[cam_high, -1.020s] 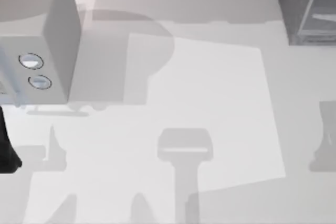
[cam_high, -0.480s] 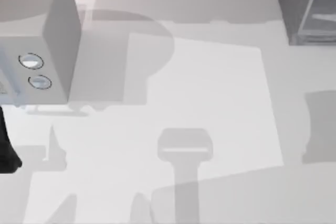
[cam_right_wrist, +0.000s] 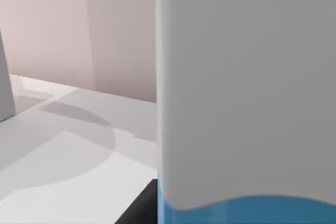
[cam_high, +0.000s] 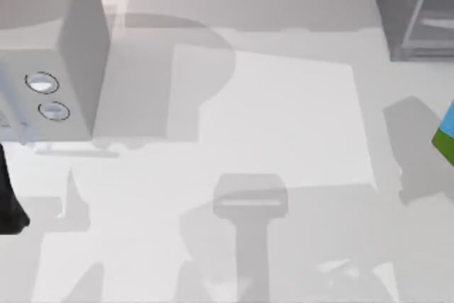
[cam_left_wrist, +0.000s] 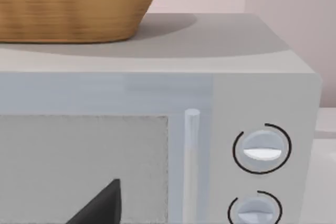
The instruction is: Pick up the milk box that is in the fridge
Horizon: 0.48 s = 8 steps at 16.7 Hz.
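Note:
The milk box, blue with a green band, shows at the right edge of the top view, off the table, its shadow lying apart to its left. In the right wrist view the milk box stands very close, pale above and blue below. My right gripper holds it, with one dark finger beside the carton. The fridge, a grey cabinet with a translucent panel, stands at the back right. My left arm stays parked at the left edge, one dark finger in front of the microwave door.
A grey microwave with two round knobs stands at the back left. On top of the microwave rests a woven basket. The table is pale, with a wall behind it.
The milk box has come into the top view at the right edge. The shadows on the right and front of the table have shifted and grown. The left arm has not moved.

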Tool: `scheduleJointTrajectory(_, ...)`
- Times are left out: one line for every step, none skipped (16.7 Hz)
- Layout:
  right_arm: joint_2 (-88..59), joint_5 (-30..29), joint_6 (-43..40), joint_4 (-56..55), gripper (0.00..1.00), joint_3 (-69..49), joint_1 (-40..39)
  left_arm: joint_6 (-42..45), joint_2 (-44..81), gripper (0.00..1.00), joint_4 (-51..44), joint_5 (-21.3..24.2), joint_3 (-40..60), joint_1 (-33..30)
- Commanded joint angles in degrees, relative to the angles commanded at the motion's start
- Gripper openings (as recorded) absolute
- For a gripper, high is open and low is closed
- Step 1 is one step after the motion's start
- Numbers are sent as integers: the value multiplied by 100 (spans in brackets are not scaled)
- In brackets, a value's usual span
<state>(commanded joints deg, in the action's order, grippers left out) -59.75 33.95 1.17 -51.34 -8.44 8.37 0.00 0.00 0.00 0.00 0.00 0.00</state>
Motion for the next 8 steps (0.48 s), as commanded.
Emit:
scheduleJointTrajectory(-488,284,17,-415,0,-63,66,0,0,100,0,0,0,0)
scheduleJointTrajectory(-952,558,33,-818,0,-125,130,0,0,100,0,0,0,0)
scheduleJointTrajectory(-1395,819,47,-1206,0,-187,190,0,0,100,0,0,0,0)
scheduleJointTrajectory(-1819,1065,59,-1578,0,-249,248,0,0,100,0,0,0,0)
scheduleJointTrajectory(-2219,1294,68,-1929,0,-308,301,0,0,100,0,0,0,0)
scheduleJointTrajectory(-2585,1503,74,-2252,0,-366,349,0,0,100,0,0,0,0)
scheduleJointTrajectory(-2910,1692,78,-2542,0,-419,393,0,0,100,0,0,0,0)
scheduleJointTrajectory(-3187,1856,80,-2795,0,-467,431,0,0,100,0,0,0,0)
